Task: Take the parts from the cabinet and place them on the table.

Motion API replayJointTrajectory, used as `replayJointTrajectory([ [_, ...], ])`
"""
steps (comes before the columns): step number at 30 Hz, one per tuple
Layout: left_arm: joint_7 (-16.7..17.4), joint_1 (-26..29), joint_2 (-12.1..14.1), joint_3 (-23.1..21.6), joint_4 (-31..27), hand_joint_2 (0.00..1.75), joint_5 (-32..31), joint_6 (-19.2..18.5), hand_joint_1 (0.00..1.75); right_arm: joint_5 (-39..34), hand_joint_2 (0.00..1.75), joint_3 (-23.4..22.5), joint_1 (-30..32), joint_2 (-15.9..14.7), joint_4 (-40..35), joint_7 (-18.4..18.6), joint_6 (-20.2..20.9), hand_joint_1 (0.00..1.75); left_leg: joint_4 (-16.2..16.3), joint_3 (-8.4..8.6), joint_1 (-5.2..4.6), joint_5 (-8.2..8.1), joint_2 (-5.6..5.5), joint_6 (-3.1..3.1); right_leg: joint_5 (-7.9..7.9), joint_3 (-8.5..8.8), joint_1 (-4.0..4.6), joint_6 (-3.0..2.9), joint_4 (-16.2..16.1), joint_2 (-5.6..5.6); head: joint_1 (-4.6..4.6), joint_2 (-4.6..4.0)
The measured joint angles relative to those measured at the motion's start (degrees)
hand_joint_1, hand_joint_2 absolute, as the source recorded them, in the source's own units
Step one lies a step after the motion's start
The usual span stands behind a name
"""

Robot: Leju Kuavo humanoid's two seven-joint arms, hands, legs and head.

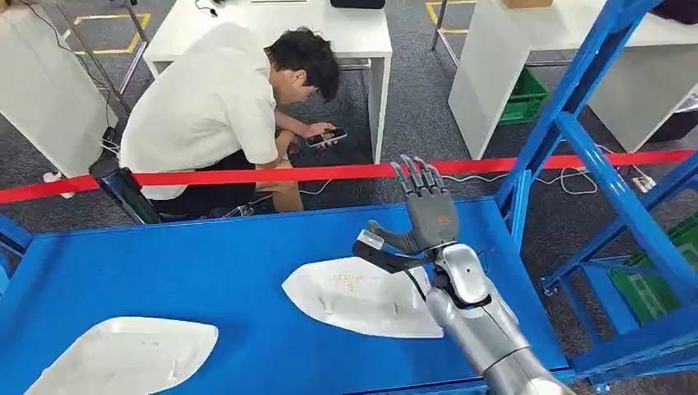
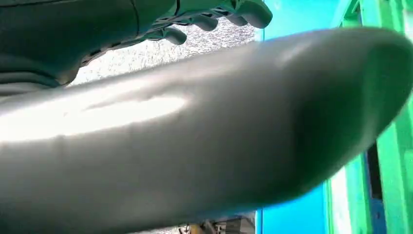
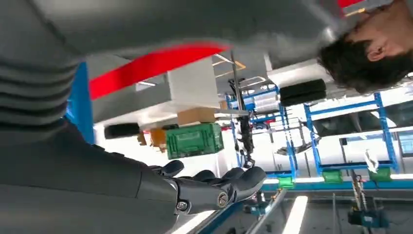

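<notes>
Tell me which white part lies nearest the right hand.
The middle part, right under the raised right hand and partly covered by its arm. The other part lies at the table's near left corner.

Blue table [image 1: 206,263] spans lower head view, red barrier tape [image 1: 247,175] just beyond its far edge. Two white moulded parts lie flat on it: one [image 1: 354,296] right of centre, other [image 1: 123,355] at near-left corner, well apart from first.

Table [image 1: 206,263] smooth blue painted metal; parts [image 1: 362,298] matt white plastic (faint embossed lettering); right hand [image 1: 428,214] grey plastic, arm glossy silver
</notes>
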Motion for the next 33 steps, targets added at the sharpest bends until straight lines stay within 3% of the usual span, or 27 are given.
replayJointTrajectory([
  [3, -0.04, -0.02, -0.09, 0.04, 0.00, 0.00, -0.11, -0.02, 0.00, -0.07, 0.00, 0.00, 0.68, 0.00, -0.07, 0.13, 0.33, 0.00, -0.31, -0.03, 0.08, 1.08, 0.01, -1.19, 0.57, -0.99, 0.28, -1.44, -0.27, 0.19, 0.02, 0.00],
  [4, -0.07, 0.13, -0.09, 0.07, 0.02, 0.00, -0.11, -0.02, 0.00, -0.07, 0.00, 0.00, 1.01, 0.00, -0.13, 0.06, 0.37, 0.00, -0.48, -0.32, 0.04, 1.43, -0.05, -1.61, 1.26, -1.26, -0.01, -2.01, -0.75, 0.12, -0.02, 0.00],
  [5, -0.13, 0.15, 0.04, 0.09, 0.02, 0.00, -0.11, -0.02, 0.00, -0.07, 0.00, 0.00, 1.08, 0.13, -0.13, 0.04, 0.55, 0.00, 0.31, -0.80, 0.32, 0.06, -0.01, -1.79, 1.94, -1.70, -0.17, -2.47, -0.88, -0.13, -0.02, 0.00],
  [6, -0.17, 0.19, 0.11, 0.13, 0.04, 0.00, -0.11, 0.00, 0.00, -0.09, 0.00, 0.00, 1.18, 0.26, -0.15, 0.09, 0.72, 0.00, 2.53, -1.77, 0.26, -3.13, 0.05, -1.95, 2.49, -2.36, -0.17, -2.97, -0.91, -0.06, -0.31, 0.00],
  [8, -0.48, 0.16, 0.15, 0.13, 0.04, 0.00, -0.20, -0.02, 0.00, -0.04, 0.00, 0.00, 1.38, 0.28, -0.15, 0.13, 1.14, 0.00, 10.88, -3.89, 0.28, -9.64, 0.05, -2.34, 3.62, -3.78, -0.02, -3.23, -0.86, -0.09, -0.79, 0.00],
  [9, -0.68, 0.18, 0.22, 0.13, 0.04, 0.00, -0.20, -0.04, 0.00, -0.02, 0.00, -0.02, 1.50, 0.28, -0.13, 0.11, 1.18, 0.00, 14.75, -4.59, 0.28, -11.36, 0.06, -2.44, 4.18, -4.60, 0.10, -3.23, -0.76, -0.12, -0.79, 0.00],
  [10, -0.81, 0.20, 0.24, 0.18, 0.04, 0.00, -0.20, -0.04, 0.00, 0.02, 0.00, -0.02, 1.59, 0.28, -0.13, 0.00, 1.33, 0.00, 16.70, -4.47, 0.28, -11.35, 0.05, -2.44, 4.73, -5.34, 0.20, -3.20, -0.66, -0.13, -0.79, 0.00],
  [11, -0.96, 0.20, 0.33, 0.28, 0.04, 0.00, -0.19, -0.04, 0.00, 0.09, 0.00, -0.02, 1.69, 0.28, -0.11, -0.02, 1.33, 0.00, 16.25, -3.18, 0.26, -10.05, 0.05, -2.29, 5.26, -6.19, 0.30, -3.15, -0.57, -0.15, -0.81, 0.00],
  [13, -1.11, 0.14, 0.37, 0.48, 0.04, 0.00, -0.09, -0.04, 0.00, 0.09, 0.00, -0.11, 1.71, 0.28, -0.11, -0.02, 1.35, 0.00, 9.79, 2.15, 0.18, -6.84, 0.05, -1.68, 6.28, -7.64, 0.46, -2.96, -0.38, -0.14, -0.83, 0.00],
  [14, -1.20, 0.07, 0.41, 0.52, 0.00, 0.00, -0.07, -0.04, 0.00, 0.09, 0.00, -0.15, 1.70, 0.28, -0.11, -0.02, 1.35, 0.00, 4.58, 6.06, 0.04, -6.38, 0.04, -1.19, 6.83, -8.10, 0.49, -2.78, -0.35, -0.11, -0.85, 0.00],
  [15, -1.22, -0.10, 0.52, 0.52, -0.07, 0.00, -0.04, -0.04, 0.00, 0.09, 0.00, -0.22, 1.71, 0.28, -0.11, -0.02, 1.35, 0.00, 0.31, 8.62, -0.25, -8.28, 0.02, -0.76, 7.19, -8.38, 0.59, -2.45, -0.28, -0.12, -0.83, 0.00],
  [16, -1.27, -0.13, 0.46, 0.52, -0.07, 0.00, -0.04, -0.04, 0.00, 0.09, 0.00, -0.31, 1.70, 0.28, -0.11, 0.00, 1.38, 0.00, -0.87, 9.63, -0.46, -8.15, -0.01, -0.70, 7.73, -8.43, 0.59, -2.03, -0.38, -0.18, -0.66, 0.00],
  [18, -1.29, -0.09, 0.46, 0.55, -0.02, 0.00, -0.02, -0.04, 0.00, 0.09, 0.00, -0.31, 1.67, 0.33, -0.11, -0.07, 1.38, 0.00, -1.10, 8.68, -0.76, -7.70, -0.01, -0.03, 8.69, -8.38, 0.28, -1.33, -0.81, -0.20, -0.74, 0.00],
  [19, -1.27, 0.01, 0.39, 0.55, -0.02, 0.00, 0.00, -0.04, 0.00, 0.09, 0.00, -0.31, 1.77, 0.33, -0.11, -0.07, 1.38, 0.00, -1.53, 8.40, -0.60, -6.98, 0.05, 0.55, 9.19, -8.51, 0.53, -0.80, -1.10, -0.11, -0.77, 0.00],
  [20, -1.27, -0.05, 0.24, 0.57, 0.00, 0.00, 0.04, -0.04, 0.00, 0.09, 0.00, -0.35, 1.78, 0.24, -0.04, -0.02, 1.40, 0.00, -1.82, 8.04, -0.26, -6.21, 0.46, 1.02, 8.34, -8.79, 0.24, -0.54, -0.57, -0.08, -0.79, 0.00],
  [21, -1.27, -0.06, 0.31, 0.59, -0.02, 0.00, 0.07, -0.04, 0.00, 0.09, 0.00, -0.41, 1.74, 0.24, -0.04, -0.02, 1.42, 0.00, -1.85, 7.61, -0.26, -5.55, 0.53, 1.55, 5.35, -9.67, 0.26, -0.25, 1.04, -0.10, -0.42, 0.00],
  [23, -1.29, -0.03, 0.35, 0.59, -0.09, 0.00, 0.07, -0.04, 0.00, 0.09, 0.00, -0.44, 1.74, 0.24, -0.04, -0.02, 1.42, 0.00, -1.76, 6.02, -0.28, -4.22, 0.57, 1.77, -1.62, -11.68, -0.02, 0.23, 8.53, -0.10, -0.09, 0.00],
  [24, -1.29, -0.01, 0.35, 0.59, -0.09, 0.00, 0.07, -0.04, 0.00, 0.11, 0.00, -0.46, 1.80, 0.24, 0.00, -0.04, 1.51, 0.00, -1.60, 5.08, -0.30, -3.58, 0.60, 1.78, -3.68, -12.58, -0.08, 0.44, 12.79, -0.10, -0.07, 0.00],
  [25, -1.27, 0.00, 0.35, 0.59, -0.07, 0.00, 0.04, -0.04, 0.00, 0.15, 0.00, -0.44, 1.80, 0.24, 0.09, -0.04, 1.62, 0.00, -1.40, 4.06, -0.29, -2.98, 0.62, 1.73, -3.89, -12.84, -0.13, 0.57, 15.74, -0.11, -0.02, 0.00],
  [26, -1.31, 0.00, 0.35, 0.61, -0.04, 0.00, 0.04, -0.07, 0.00, 0.37, 0.00, -0.46, 1.77, 0.24, 0.24, -0.09, 1.84, 0.00, -1.28, 3.12, -0.28, -2.69, 0.60, 1.67, -2.42, -12.04, -0.22, 0.63, 16.13, -0.12, 0.00, 0.00],
  [27, -1.87, 0.01, 0.35, 0.61, -0.02, 0.00, 0.04, -0.37, 0.00, 0.42, 0.00, -0.44, 1.73, 0.24, 0.39, -0.17, 2.16, 0.00, -1.07, 2.34, -0.27, -2.24, 0.63, 1.51, -0.21, -10.26, -0.30, 0.59, 14.50, -0.13, 0.02, 0.00],
  [28, -2.56, 0.02, 0.35, 0.63, -0.02, 0.00, 0.06, -0.77, 0.00, 0.33, 0.00, -0.44, 1.64, 0.24, 0.57, -0.52, 2.47, 0.00, -0.83, 1.58, -0.27, -1.83, 0.63, 1.36, 1.93, -7.45, -0.31, 0.48, 11.05, -0.15, 0.04, 0.00],
  [29, -2.95, 0.01, 0.35, 0.63, -0.04, 0.00, 0.15, -0.83, 0.00, 0.00, 0.00, -0.46, 1.36, 0.22, 0.81, -1.03, 2.84, 0.00, -0.53, 1.01, -0.27, -1.46, 0.62, 1.11, 2.59, -3.86, -0.28, 0.24, 6.34, -0.18, 0.13, 0.00],
  [30, -3.26, 0.03, 0.37, 0.68, -0.04, 0.00, 0.39, -1.25, 0.00, -0.44, 0.00, -0.46, 0.81, 0.22, 1.25, -1.49, 3.41, 0.00, -0.21, 0.60, -0.39, -1.20, 0.64, 0.80, 0.41, -0.28, -0.15, -0.18, 1.40, -0.26, 0.26, 0.00],
  [31, -3.50, 0.01, 0.37, 0.74, -0.02, 0.00, 0.39, -1.60, 0.00, -1.03, 0.00, -0.50, 0.26, 0.24, 1.73, -2.12, 3.98, 0.00, 0.12, 0.35, -0.54, -0.96, 0.68, 0.47, -0.74, 1.00, 0.16, -0.71, -1.48, -0.17, 0.11, 0.00],
  [33, -3.76, -0.08, 0.44, 0.98, -0.04, 0.00, 0.26, -2.27, 0.00, -1.55, 0.00, -0.50, -0.87, 0.22, 3.81, -2.62, 5.29, 0.00, -0.32, 0.50, -0.39, -0.19, 0.75, -0.34, -0.44, 0.56, 0.39, -1.28, -1.44, -0.13, 0.02, 0.00],
])
